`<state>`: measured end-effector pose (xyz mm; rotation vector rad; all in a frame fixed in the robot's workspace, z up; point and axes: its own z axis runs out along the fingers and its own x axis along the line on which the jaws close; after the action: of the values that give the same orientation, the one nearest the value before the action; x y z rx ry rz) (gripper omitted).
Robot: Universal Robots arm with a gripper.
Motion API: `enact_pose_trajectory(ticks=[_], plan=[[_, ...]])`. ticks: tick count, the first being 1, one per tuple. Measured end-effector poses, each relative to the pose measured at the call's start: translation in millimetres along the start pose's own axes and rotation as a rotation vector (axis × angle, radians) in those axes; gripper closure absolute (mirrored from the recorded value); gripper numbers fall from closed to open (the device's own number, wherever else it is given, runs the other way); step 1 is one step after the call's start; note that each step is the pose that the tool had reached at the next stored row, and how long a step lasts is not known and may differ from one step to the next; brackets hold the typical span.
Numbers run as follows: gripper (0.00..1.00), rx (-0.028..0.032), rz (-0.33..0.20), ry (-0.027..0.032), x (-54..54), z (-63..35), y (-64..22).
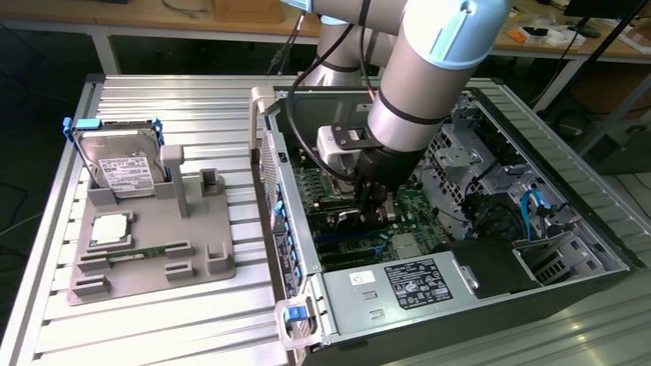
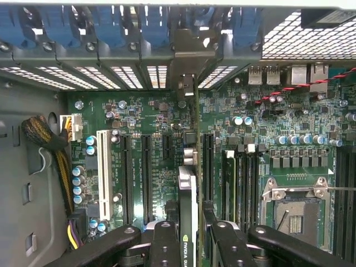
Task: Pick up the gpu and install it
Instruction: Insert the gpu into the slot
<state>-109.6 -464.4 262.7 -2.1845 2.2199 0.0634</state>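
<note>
My jaws are clenched on the gpu (image 2: pixel 188 194), one finger per face, so the card hangs edge-on w/ its connector side toward the motherboard (image 2: pixel 139 111); it's inside the PC case (image 1: pixel 569 191), parallel to the black expansion slots (image 2: pixel 146 172), I judge for a straight push-in; can't tell if it's seated; its far end points at the rear vent wall (image 2: pixel 83 75); outside, hard drive (image 1: pixel 120 164) stands in a grey holder (image 1: pixel 152 263) on the surface (image 1: pixel 183 328), well apart.
</note>
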Motion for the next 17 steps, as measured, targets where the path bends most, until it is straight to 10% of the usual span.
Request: enact_pose_trajectory(ticks=[17], plan=[[0.73,0.0006,0.002,-0.0015,2.6,-3.6,0.1]])
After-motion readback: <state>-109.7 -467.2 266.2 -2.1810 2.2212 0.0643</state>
